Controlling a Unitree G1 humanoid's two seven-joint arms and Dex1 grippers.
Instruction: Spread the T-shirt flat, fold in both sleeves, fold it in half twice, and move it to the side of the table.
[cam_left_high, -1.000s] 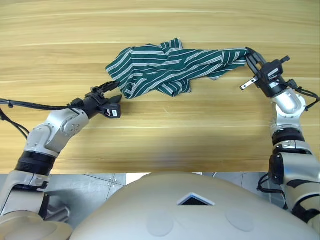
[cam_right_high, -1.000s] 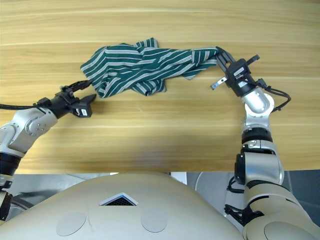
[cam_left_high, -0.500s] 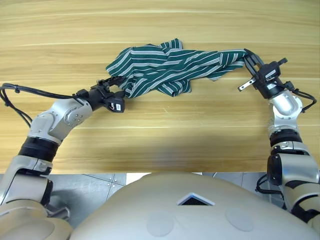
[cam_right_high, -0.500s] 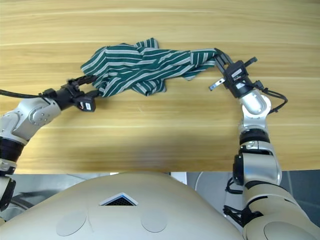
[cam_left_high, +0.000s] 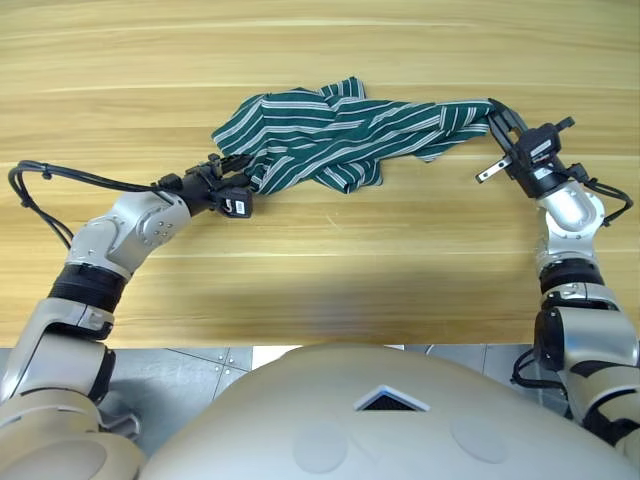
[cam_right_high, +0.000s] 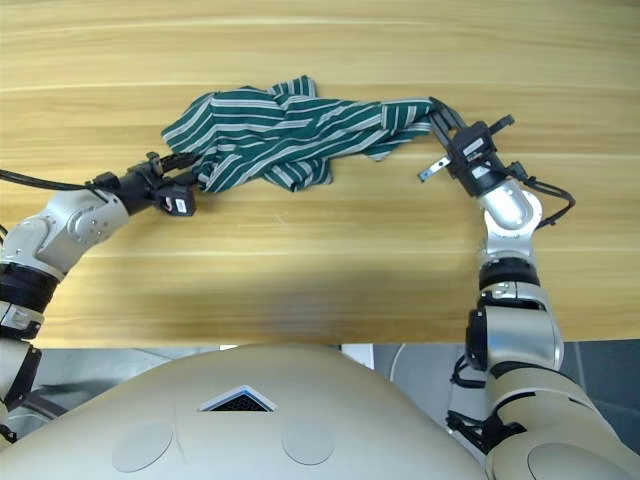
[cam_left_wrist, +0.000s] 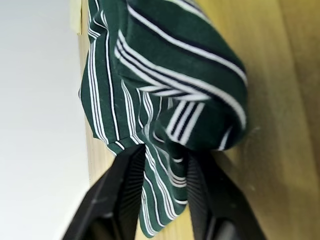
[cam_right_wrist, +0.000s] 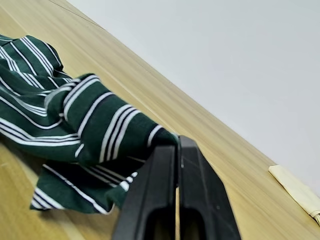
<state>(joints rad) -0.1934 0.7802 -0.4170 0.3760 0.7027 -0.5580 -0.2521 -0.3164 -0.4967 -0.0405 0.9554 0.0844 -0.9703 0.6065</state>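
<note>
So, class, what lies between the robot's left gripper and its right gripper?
The crumpled striped T-shirt fills that stretch, with the left gripper at one end and the right gripper pinching the other, as the left eye view shows.

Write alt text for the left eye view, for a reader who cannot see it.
A crumpled green-and-white striped T-shirt lies bunched on a wooden table. The right gripper is shut on its right end; the left gripper is closing on its left edge.
</note>
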